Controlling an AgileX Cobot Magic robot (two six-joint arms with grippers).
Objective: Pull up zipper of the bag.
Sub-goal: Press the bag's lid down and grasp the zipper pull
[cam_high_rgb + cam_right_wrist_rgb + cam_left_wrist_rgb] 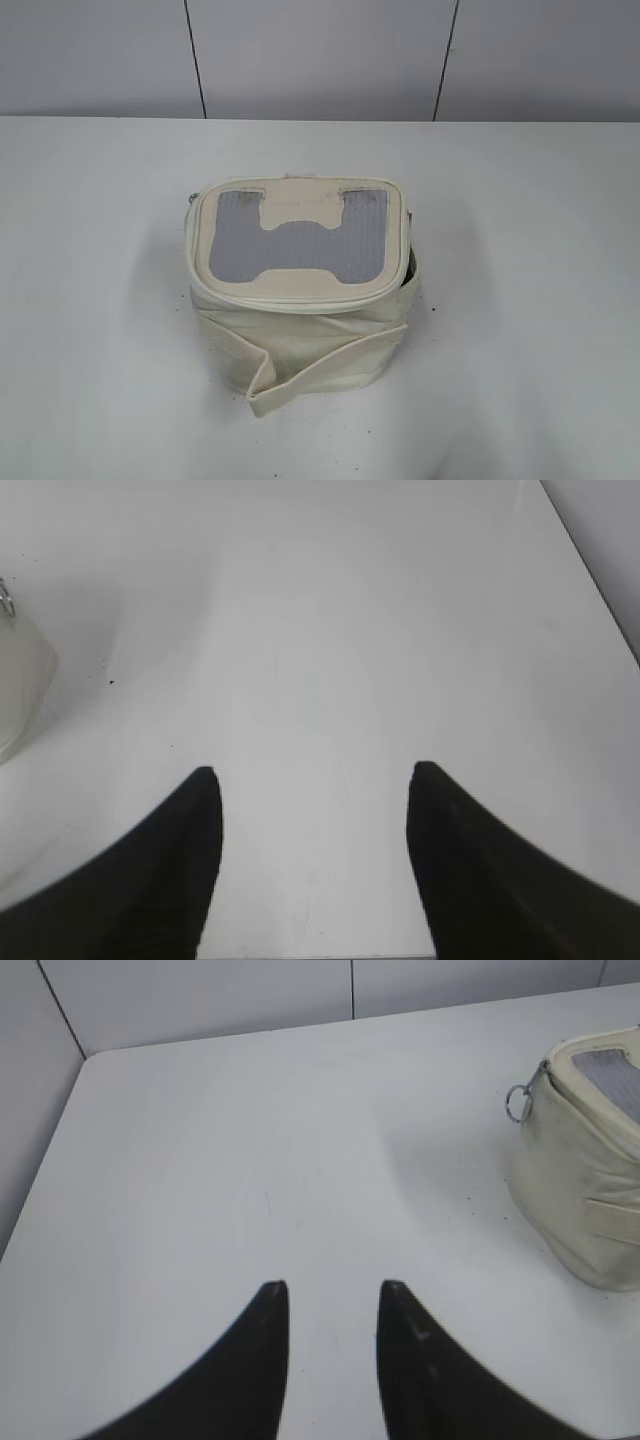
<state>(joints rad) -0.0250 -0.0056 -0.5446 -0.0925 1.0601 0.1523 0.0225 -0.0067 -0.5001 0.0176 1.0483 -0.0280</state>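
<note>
The bag (300, 345) is a small boxy cream-white soft bag in the middle of the white table, its top a cream panel with a grey H-shaped mesh patch and a fabric flap on its front. The zipper (300, 298) runs round the lid rim; the lid gapes on the right side. A silver ring pull (518, 1102) hangs at the bag's (585, 1190) corner in the left wrist view. Another ring (6, 595) shows at the right wrist view's left edge, beside the bag (20, 670). My left gripper (332, 1288) and right gripper (312, 770) are open and empty, away from the bag. Neither shows in the exterior view.
The white table (100, 300) ends at a grey panelled wall (320, 60) behind. Its left back corner shows in the left wrist view (90, 1060) and its right edge shows in the right wrist view (590, 570).
</note>
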